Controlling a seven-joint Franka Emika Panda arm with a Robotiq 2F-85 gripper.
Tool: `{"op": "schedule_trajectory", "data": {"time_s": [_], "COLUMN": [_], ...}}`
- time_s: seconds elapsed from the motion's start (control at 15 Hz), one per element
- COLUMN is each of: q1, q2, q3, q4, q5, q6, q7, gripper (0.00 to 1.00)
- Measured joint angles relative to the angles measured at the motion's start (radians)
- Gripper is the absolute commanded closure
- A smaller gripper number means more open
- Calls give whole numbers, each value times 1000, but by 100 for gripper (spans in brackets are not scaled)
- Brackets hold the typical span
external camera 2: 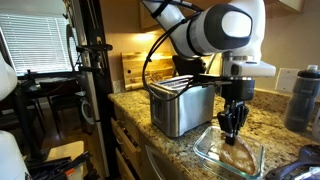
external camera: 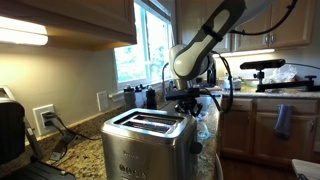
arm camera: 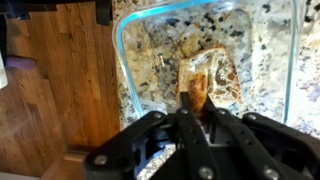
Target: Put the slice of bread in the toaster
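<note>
Pincer [external camera 2: 232,127] is clamped shut on the bread [arm camera: 197,88], low over the dish [external camera 2: 205,150] beneath it, so the grab looks done, while the toaster [external camera 2: 180,105] beside it waits, slots empty.

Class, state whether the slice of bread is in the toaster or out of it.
Out: the slice of bread sits in the glass dish beside the toaster, at the pincer's tips.

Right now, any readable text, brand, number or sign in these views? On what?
None readable.
Toaster: any marks on its front are too small and blurred.
Dark bottle: no legible label.
Glass dish: no text.
</note>
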Motion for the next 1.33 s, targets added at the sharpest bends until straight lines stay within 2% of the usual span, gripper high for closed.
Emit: {"op": "schedule_trajectory", "data": {"time_s": [1.33], "q1": [0], "q2": [-26], "q3": [-25], "q4": [0], "q5": [-2], "q6": [0], "q7": [0], "gripper": [92]}}
